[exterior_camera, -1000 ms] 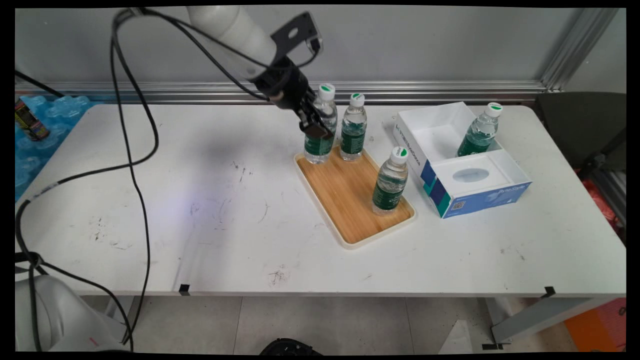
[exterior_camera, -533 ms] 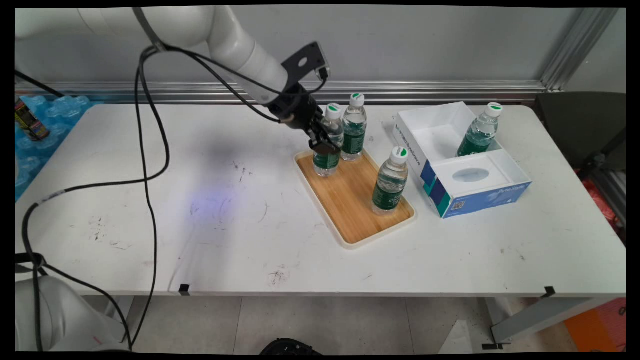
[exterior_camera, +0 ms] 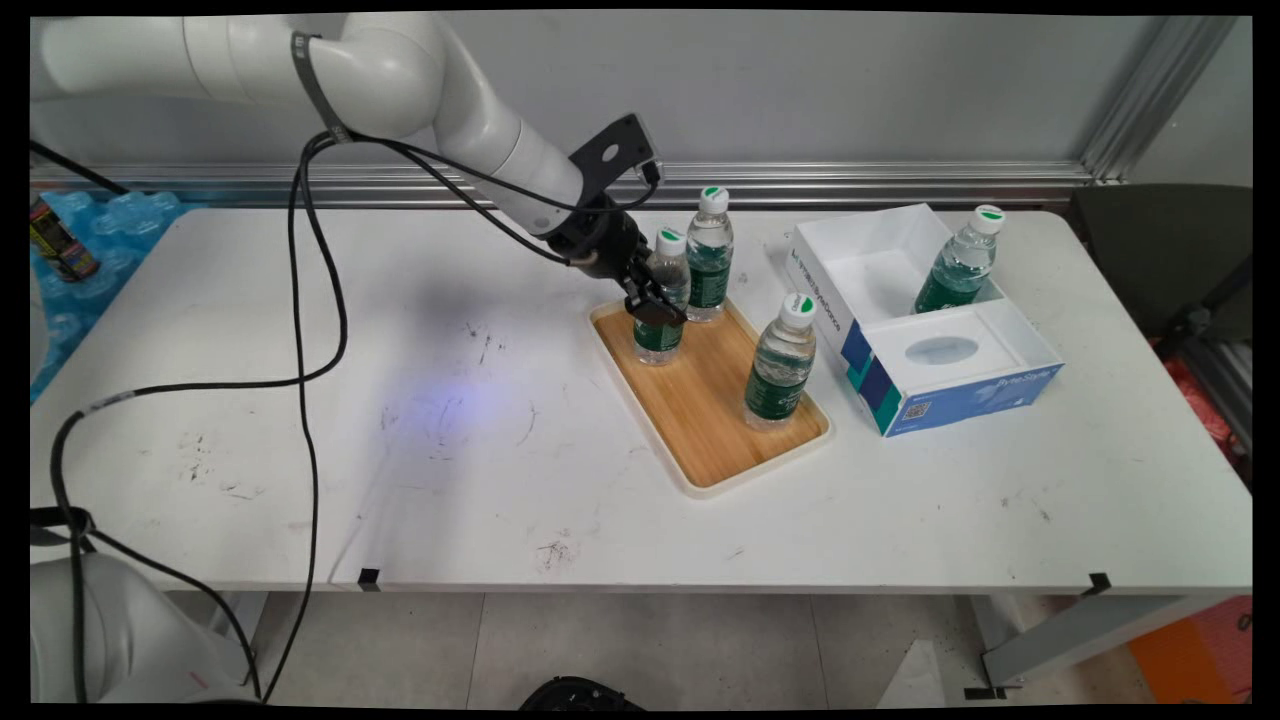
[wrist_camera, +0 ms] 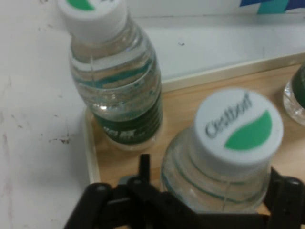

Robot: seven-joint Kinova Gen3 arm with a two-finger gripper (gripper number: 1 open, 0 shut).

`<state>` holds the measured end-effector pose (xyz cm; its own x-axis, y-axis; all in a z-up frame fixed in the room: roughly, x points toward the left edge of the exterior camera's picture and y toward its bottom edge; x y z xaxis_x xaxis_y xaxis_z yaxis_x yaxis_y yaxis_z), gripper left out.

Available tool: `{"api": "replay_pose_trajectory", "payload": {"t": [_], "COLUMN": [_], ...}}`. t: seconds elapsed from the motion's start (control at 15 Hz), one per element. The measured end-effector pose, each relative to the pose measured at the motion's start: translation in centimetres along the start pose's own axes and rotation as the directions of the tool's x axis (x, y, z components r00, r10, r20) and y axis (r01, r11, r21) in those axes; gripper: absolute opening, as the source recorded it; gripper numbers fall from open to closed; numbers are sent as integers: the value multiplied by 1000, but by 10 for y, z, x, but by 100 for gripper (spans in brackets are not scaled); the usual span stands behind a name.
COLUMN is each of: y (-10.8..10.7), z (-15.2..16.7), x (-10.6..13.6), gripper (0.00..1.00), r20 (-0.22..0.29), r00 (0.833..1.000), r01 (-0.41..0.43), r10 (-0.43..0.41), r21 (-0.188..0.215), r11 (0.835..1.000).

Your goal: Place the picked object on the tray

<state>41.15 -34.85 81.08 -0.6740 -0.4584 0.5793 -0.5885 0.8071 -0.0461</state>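
Bottle [exterior_camera: 661, 300] of water, white-capped, stands on the wooden tray [exterior_camera: 700, 400], the gripper [exterior_camera: 655, 307] with its fingers opening round its middle. A second bottle [exterior_camera: 708, 255] stands just behind; a third [exterior_camera: 781, 362] nearer the opened box [exterior_camera: 915, 310].

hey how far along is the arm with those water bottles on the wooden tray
Done: two bottles, one at the back and one at the front, stand on the tray; a fourth bottle stands in the box. In hand: the end effector is releasing a third bottle on the tray. Left: cannot tell.
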Motion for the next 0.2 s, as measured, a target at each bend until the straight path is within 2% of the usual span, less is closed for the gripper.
{"api": "replay_pose_trajectory", "payload": {"t": [0.2], "y": [-2], "z": [3], "x": [-2], "gripper": [100], "r20": [-8], "r00": [1000], "r01": [5], "r10": [-5], "r21": [1], "r11": [1000]}}
